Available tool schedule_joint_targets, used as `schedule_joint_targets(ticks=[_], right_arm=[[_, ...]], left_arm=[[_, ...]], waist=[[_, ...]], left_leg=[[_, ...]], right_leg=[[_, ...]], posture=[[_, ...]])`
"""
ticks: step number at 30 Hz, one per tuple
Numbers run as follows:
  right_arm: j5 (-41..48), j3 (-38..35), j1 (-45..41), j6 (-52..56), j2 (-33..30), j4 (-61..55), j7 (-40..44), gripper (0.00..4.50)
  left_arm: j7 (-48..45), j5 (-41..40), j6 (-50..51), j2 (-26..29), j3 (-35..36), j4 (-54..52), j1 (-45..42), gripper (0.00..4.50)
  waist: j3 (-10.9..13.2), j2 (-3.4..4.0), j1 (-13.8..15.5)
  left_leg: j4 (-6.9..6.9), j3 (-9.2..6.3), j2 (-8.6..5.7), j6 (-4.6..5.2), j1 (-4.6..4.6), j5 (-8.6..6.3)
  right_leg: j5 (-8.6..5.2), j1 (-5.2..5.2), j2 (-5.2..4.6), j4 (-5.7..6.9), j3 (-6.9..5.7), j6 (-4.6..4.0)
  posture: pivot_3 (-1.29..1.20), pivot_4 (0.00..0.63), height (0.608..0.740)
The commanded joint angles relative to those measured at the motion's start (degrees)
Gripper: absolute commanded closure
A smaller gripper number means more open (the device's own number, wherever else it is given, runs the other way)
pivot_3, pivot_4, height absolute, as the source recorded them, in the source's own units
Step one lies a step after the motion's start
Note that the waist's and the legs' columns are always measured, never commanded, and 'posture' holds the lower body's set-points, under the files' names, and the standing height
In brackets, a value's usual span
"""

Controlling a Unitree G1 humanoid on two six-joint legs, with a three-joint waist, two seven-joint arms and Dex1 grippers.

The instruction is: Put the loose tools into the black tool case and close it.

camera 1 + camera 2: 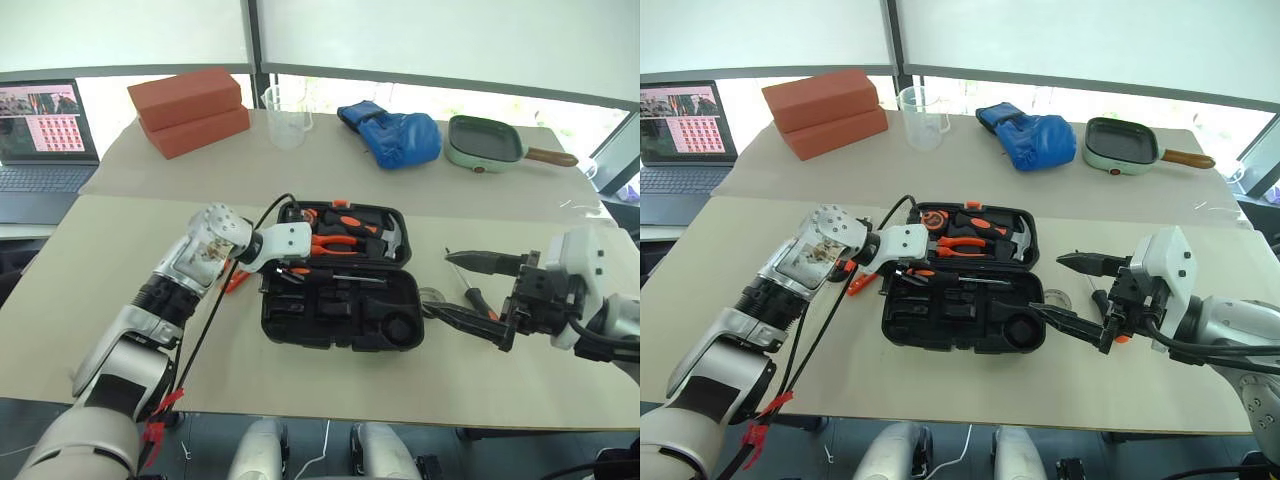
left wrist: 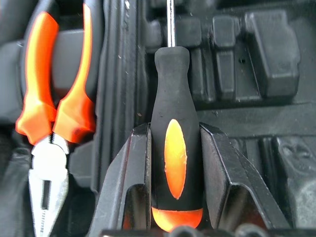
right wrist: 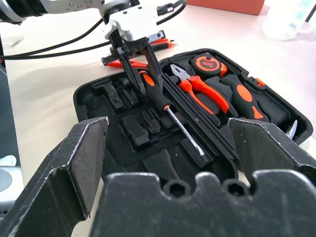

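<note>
The black tool case (image 1: 340,343) lies open in the middle of the table. My left gripper (image 2: 175,143) is shut on the orange-and-black handle of a screwdriver (image 2: 173,94). It holds the screwdriver low over the case's near half, with the shaft (image 3: 185,131) slanting down across the recesses. My right gripper (image 1: 443,285) stands open just right of the case. Below it on the table lie a second screwdriver (image 1: 476,298) and a small grey tape roll (image 1: 432,296). An orange tool (image 1: 237,282) lies on the table left of the case, partly behind my left gripper.
Orange-handled pliers (image 1: 340,241), a hammer (image 1: 388,236) and a tape measure (image 1: 933,217) sit in the case's far half. At the back of the table are red bricks (image 1: 190,110), a clear beaker (image 1: 287,117), a blue glove (image 1: 395,135) and a green pan (image 1: 485,143). A laptop (image 1: 45,135) stands far left.
</note>
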Motion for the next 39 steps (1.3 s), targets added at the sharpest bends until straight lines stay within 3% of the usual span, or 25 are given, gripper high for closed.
schedule_joint_targets(ticks=[1, 3, 8, 14, 15, 17, 18, 24, 39], right_arm=[[-0.2, -0.8, -0.6, -1.5, 0.4, -1.1, -0.3, 0.0], [-0.3, -0.6, -0.5, -1.6, 0.6, -1.2, -0.4, 0.0], [-0.4, -0.7, 0.0, -1.6, 0.9, -1.5, -0.2, 0.0], [-0.9, -0.8, 0.2, -1.8, 1.0, -0.9, 0.3, 0.0], [-0.9, -0.7, 0.1, -1.8, 1.1, -0.8, 0.4, 0.0], [-1.1, -0.5, -0.2, -1.9, 1.1, -0.6, 0.5, 0.0], [-1.2, -0.3, -0.5, -1.9, 1.0, -0.5, 0.5, 0.0], [-1.5, -0.1, -1.0, -2.0, 0.9, -0.2, 0.6, 0.0], [-1.3, -1.3, 1.4, -1.8, 1.5, -1.6, -0.4, 0.0]], left_arm=[[0.3, 1.2, -0.4, -0.3, 0.0, 0.6, -1.4, 3.62], [-0.1, 1.0, -0.1, -0.1, 0.2, 0.2, -1.6, 2.62], [-3.5, -2.0, 2.7, 1.8, 2.5, -5.4, -2.1, 0.93], [-6.0, -5.6, 6.8, 2.6, 4.6, -10.7, -3.1, 0.93], [-5.9, -5.7, 6.6, 2.4, 4.6, -10.6, -3.2, 1.46], [-5.6, -5.5, 5.7, 1.7, 4.3, -9.7, -3.6, 1.79], [-5.0, -4.9, 4.7, 1.0, 3.8, -8.4, -3.8, 2.34], [-0.3, -0.6, -1.2, -3.9, 1.3, 2.2, -5.9, 4.45], [-0.3, 3.8, -6.2, -6.1, -1.8, 7.3, -4.7, 4.45]], waist=[[0.0, 0.0, 0.0], [0.0, 0.0, 0.0], [0.0, 0.0, -0.1], [0.0, 0.0, -0.1], [0.0, 0.0, -0.1], [0.0, 0.0, -0.1], [0.0, 0.0, -0.1], [0.0, 0.0, 0.0], [0.0, 0.0, -0.2]], left_leg=[[0.0, 0.0, 0.0, 0.0, 0.0, 0.0], [0.0, -0.01, 0.0, 0.0, 0.0, 0.0], [0.05, -0.02, 0.01, 0.0, -0.01, 0.0], [0.04, -0.03, 0.01, 0.01, -0.01, 0.0], [0.05, -0.03, 0.01, 0.01, -0.01, 0.0], [0.05, -0.03, 0.01, 0.01, -0.01, 0.0], [0.04, -0.03, 0.01, 0.01, 0.0, 0.0], [0.05, -0.03, -0.01, 0.01, -0.01, 0.0], [0.05, -0.05, -0.01, 0.04, -0.02, -0.02]], right_leg=[[0.0, 0.0, 0.0, 0.0, 0.0, 0.0], [0.0, 0.0, 0.0, 0.0, 0.0, 0.0], [0.0, -0.01, 0.01, 0.04, 0.0, 0.0], [0.0, -0.02, 0.01, 0.04, 0.0, 0.0], [0.0, 0.0, 0.01, 0.04, 0.0, 0.01], [0.0, -0.01, 0.01, 0.04, 0.0, 0.01], [0.0, -0.01, 0.02, 0.04, 0.0, 0.01], [0.0, 0.0, 0.01, 0.02, 0.0, 0.01], [0.0, 0.0, 0.01, 0.01, 0.01, 0.01]], posture=[[0.0, 0.15, 0.738], [0.0, 0.15, 0.738], [0.0, 0.15, 0.738], [0.0, 0.15, 0.738], [0.0, 0.15, 0.738], [0.0, 0.15, 0.738], [0.0, 0.15, 0.738], [0.0, 0.15, 0.738], [0.0, 0.15, 0.738]])
